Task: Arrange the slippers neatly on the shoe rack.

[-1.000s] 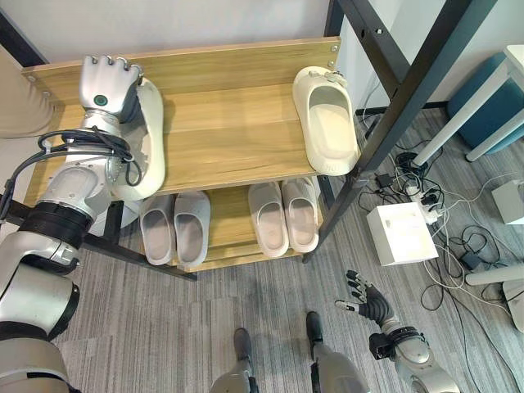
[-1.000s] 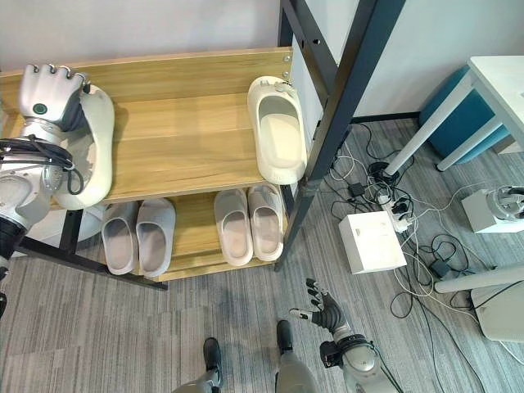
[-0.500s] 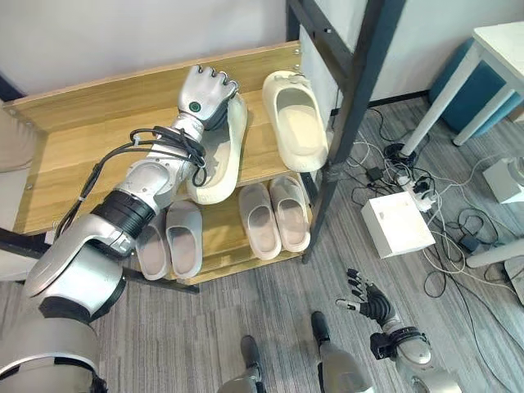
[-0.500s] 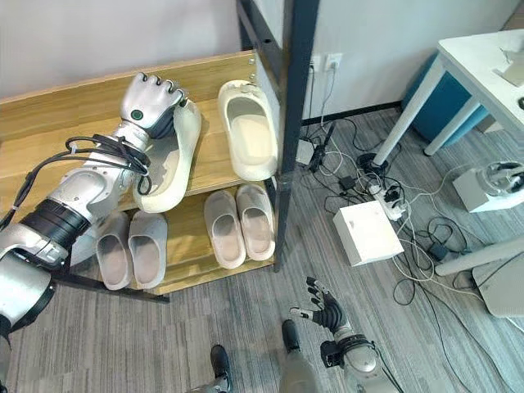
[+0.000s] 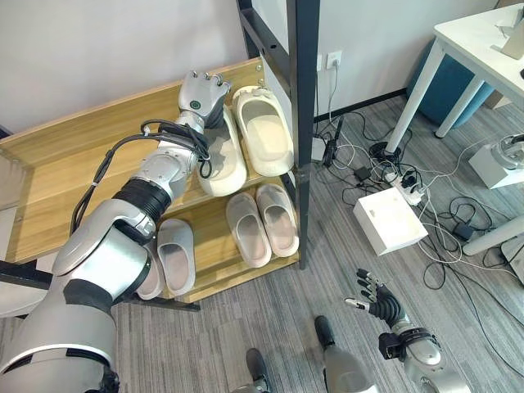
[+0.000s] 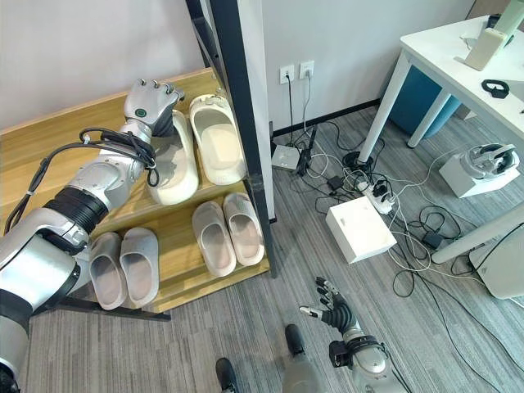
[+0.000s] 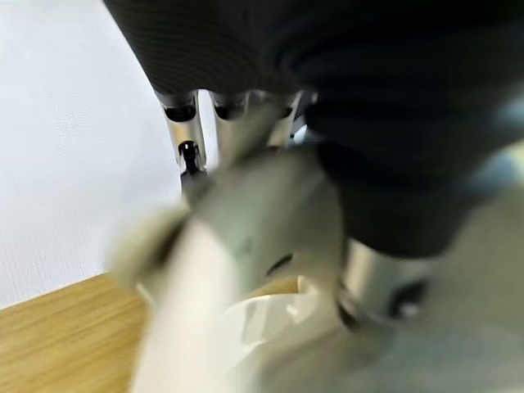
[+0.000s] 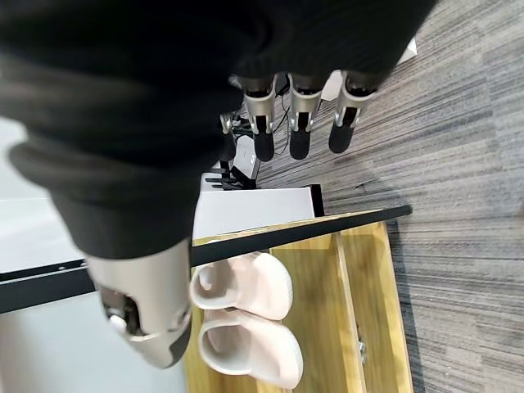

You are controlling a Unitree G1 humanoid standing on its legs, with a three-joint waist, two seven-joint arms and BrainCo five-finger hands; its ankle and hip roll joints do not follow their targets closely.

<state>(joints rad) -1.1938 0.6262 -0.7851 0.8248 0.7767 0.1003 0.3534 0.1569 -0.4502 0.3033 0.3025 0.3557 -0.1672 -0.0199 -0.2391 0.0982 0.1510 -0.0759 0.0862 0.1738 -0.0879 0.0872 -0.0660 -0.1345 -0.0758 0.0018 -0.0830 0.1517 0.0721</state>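
My left hand (image 5: 204, 92) had its fingers (image 6: 152, 86) curled over the far end of a cream slipper (image 5: 223, 151), gripping it on the top shelf (image 5: 74, 164) of the shoe rack (image 6: 49, 176). The slipper lay across the shelf, front to back, just beside, maybe touching, a second cream slipper (image 5: 264, 131) at the shelf's right end next to the black post (image 5: 304, 123). On the lower shelf (image 5: 214, 274), two pairs of grey slippers sat side by side: one pair (image 5: 262, 228) to the right, one pair (image 5: 168, 255) to the left. My right hand (image 5: 378, 304) hung low over the grey floor (image 6: 246, 327), fingers (image 8: 300, 115) straight and spread, holding nothing. A white box (image 5: 390, 221) and cables (image 5: 426, 188) lay on the floor right of the rack.
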